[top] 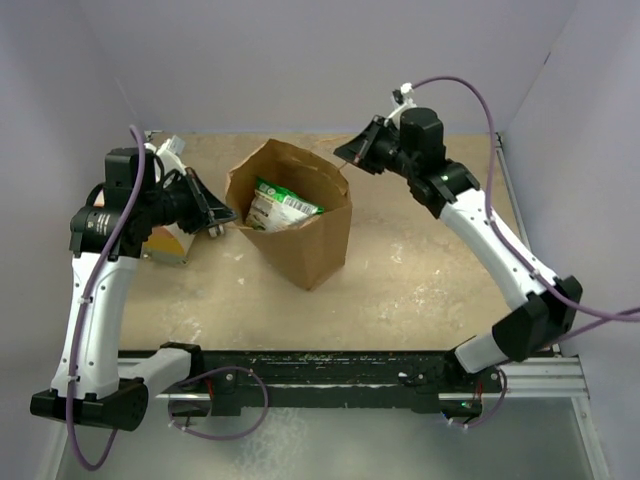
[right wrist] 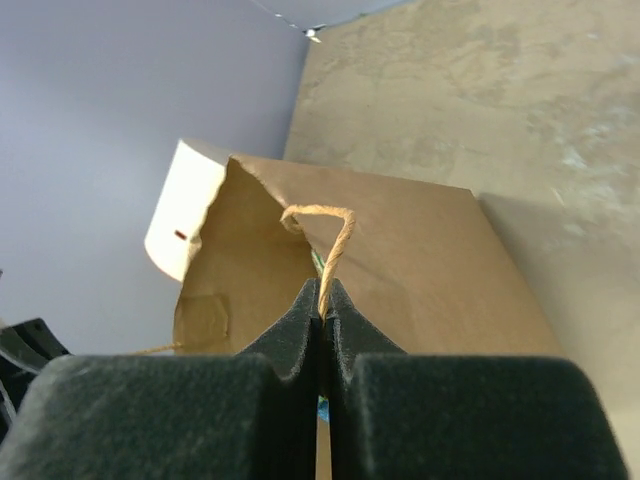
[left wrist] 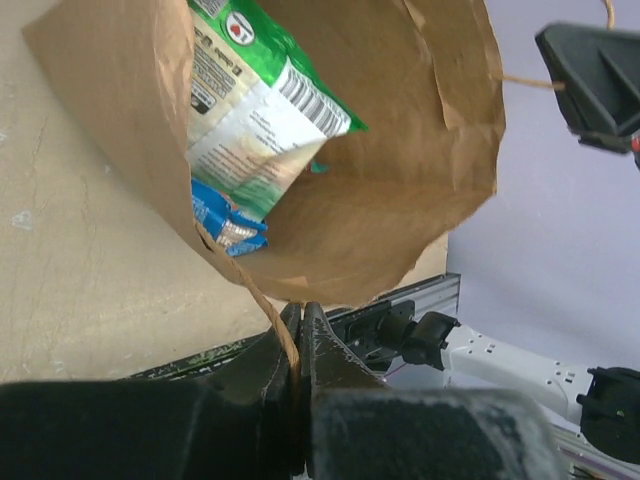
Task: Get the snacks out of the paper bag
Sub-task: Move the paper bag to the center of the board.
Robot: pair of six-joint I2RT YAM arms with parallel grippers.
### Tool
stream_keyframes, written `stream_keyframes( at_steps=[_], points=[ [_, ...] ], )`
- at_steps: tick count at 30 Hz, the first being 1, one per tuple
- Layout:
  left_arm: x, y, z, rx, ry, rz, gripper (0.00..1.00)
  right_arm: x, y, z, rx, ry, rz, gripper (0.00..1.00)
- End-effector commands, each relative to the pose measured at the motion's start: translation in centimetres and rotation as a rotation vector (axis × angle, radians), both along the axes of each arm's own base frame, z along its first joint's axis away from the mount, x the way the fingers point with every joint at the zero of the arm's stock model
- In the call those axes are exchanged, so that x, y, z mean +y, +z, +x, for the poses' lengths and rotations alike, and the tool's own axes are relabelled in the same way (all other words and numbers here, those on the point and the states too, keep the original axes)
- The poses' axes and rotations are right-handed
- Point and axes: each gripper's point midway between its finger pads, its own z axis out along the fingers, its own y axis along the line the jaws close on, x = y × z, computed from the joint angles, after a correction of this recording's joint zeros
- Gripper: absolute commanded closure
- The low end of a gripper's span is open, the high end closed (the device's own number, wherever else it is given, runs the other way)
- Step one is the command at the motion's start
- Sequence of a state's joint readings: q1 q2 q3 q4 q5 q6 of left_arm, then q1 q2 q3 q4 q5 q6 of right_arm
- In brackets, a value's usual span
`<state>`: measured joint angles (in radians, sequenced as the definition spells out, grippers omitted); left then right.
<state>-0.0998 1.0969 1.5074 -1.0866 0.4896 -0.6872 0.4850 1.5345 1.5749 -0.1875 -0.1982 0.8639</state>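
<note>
The brown paper bag (top: 318,240) stands open in the middle of the table, its mouth pulled wide. A green-white snack packet (top: 280,206) sticks up inside it; in the left wrist view the same packet (left wrist: 262,110) lies above a small blue packet (left wrist: 225,222). My left gripper (top: 222,222) is shut on the bag's left twisted handle (left wrist: 262,300). My right gripper (top: 350,152) is shut on the right handle (right wrist: 335,245) above the bag's far rim. The other snacks are hidden.
A cream cylinder (top: 170,240) with a white end lies at the left behind my left arm; it also shows in the right wrist view (right wrist: 185,205). The black rail (top: 330,365) runs along the table's near edge. Purple walls close the back and sides.
</note>
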Motion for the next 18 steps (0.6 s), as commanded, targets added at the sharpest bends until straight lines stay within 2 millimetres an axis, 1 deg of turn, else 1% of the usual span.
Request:
stream_keyframes(
  at_steps=[1, 4, 5, 7, 10, 13, 14, 15, 18],
  points=[
    [-0.7, 2.5, 0.6, -0.093, -0.039, -0.030, 0.95, -3.6, 2.2, -3.1, -0.044, -0.080, -0.051, 1.00],
    [-1.2, 3.0, 1.3, -0.089, -0.058, -0.054, 0.94, -5.8, 1.7, -5.3, -0.016, -0.119, -0.103, 1.00],
    [-1.4, 3.3, 1.4, -0.090, -0.065, -0.062, 0.94, -6.5, 1.9, -6.1, -0.017, -0.131, -0.108, 1.00],
    [-1.7, 3.6, 1.7, -0.093, -0.076, -0.076, 0.90, -7.2, 1.9, -7.4, -0.015, -0.130, -0.113, 0.99],
    [-1.9, 4.1, 1.7, -0.107, -0.094, -0.088, 0.78, -8.3, 1.5, -8.7, -0.008, -0.151, -0.132, 0.97],
    [-2.2, 4.0, 1.0, -0.103, -0.115, -0.103, 0.68, -8.8, 0.9, -9.6, -0.007, -0.143, -0.151, 0.93],
    [-2.3, 3.9, 0.6, -0.093, -0.119, -0.113, 0.62, -9.0, 0.8, -9.9, -0.007, -0.139, -0.162, 0.91],
    [-2.4, 3.6, 0.2, -0.082, -0.123, -0.122, 0.56, -9.1, 0.8, -10.2, -0.016, -0.128, -0.173, 0.89],
    [-2.2, 3.8, -1.3, -0.095, -0.124, -0.116, 0.39, -10.2, 1.2, -10.8, -0.045, -0.136, -0.229, 0.73]
  ],
)
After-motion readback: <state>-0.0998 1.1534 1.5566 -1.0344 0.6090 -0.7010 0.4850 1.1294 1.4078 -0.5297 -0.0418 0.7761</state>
